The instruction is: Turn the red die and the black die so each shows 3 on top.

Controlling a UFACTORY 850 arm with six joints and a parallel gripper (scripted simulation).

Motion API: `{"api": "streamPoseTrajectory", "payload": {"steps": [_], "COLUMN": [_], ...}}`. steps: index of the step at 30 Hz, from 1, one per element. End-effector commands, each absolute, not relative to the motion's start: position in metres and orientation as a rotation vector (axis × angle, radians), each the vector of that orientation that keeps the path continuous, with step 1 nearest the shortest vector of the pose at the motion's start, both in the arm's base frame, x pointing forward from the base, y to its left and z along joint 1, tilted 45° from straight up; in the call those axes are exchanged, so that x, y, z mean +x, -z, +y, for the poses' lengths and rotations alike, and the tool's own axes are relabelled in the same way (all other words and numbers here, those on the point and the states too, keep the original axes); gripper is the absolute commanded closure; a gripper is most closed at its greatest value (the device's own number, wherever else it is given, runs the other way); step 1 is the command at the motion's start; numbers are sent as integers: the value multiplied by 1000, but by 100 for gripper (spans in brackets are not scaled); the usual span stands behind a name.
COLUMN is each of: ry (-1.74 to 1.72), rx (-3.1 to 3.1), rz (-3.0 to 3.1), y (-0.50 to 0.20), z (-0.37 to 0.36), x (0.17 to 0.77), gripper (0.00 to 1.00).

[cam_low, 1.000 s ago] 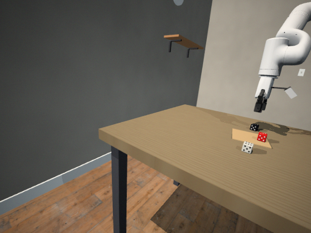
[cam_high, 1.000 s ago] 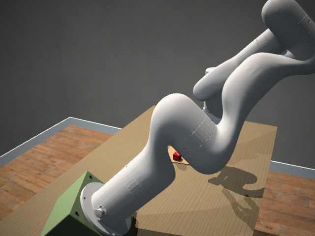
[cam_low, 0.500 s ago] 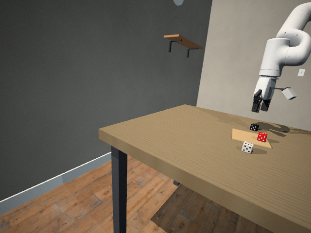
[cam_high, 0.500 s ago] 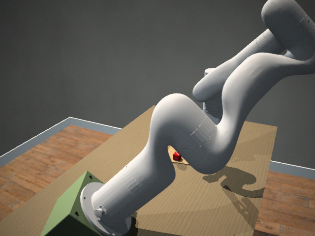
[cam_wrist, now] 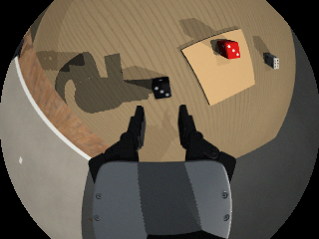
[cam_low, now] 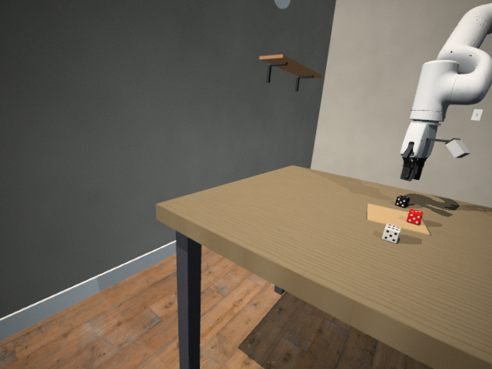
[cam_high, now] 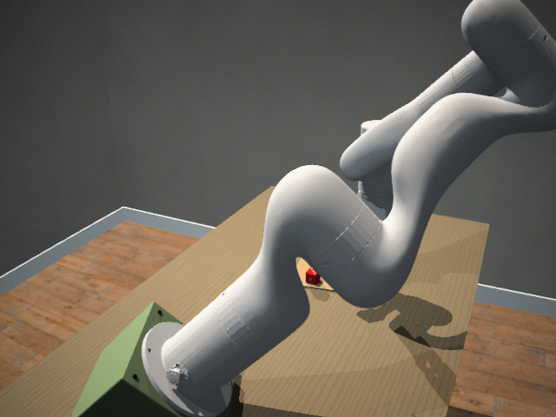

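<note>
The tan mat [cam_low: 377, 212] [cam_wrist: 213, 76] [cam_high: 301, 268] lies flat on the table. The red die [cam_high: 312, 275] [cam_low: 414, 217] [cam_wrist: 230, 50] sits on the mat near one edge. The black die [cam_low: 402, 201] [cam_wrist: 161, 87] lies on the bare table just off the mat's side. The white die [cam_low: 391, 233] [cam_wrist: 270, 60] lies on the table off the mat's opposite side. My gripper [cam_low: 411, 177] [cam_wrist: 161, 114] hangs in the air above the black die, pointing down. Its fingers are about half open with nothing between them. In the top view the arm hides the black die, the white die and the gripper.
The arm stands on a green base block [cam_high: 112, 359] at one end of the wooden table [cam_low: 277, 222]. The table's front edge and a dark leg [cam_low: 188, 301] show in the exterior view. A wall shelf [cam_low: 290, 65] hangs far behind.
</note>
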State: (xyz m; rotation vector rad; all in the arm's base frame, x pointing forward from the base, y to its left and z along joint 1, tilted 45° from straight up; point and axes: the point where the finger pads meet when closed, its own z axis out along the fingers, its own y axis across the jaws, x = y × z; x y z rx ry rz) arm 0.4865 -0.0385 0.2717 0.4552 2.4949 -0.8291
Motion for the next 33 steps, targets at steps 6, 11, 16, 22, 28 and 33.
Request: {"api": "streamPoseTrajectory", "payload": {"steps": [6,11,16,22,28,33], "ry": [828,828,828,828,828,826], "rx": [455,455,455,455,455,456], "rz": [2494,2494,2494,2494,2494,2494], "y": [-272,-272,-272,-272,-272,-270], "z": [-38,-38,-38,-38,-39,-40], "x": [487,487,487,487,487,488], "gripper": [53,53,53,53,53,53]}}
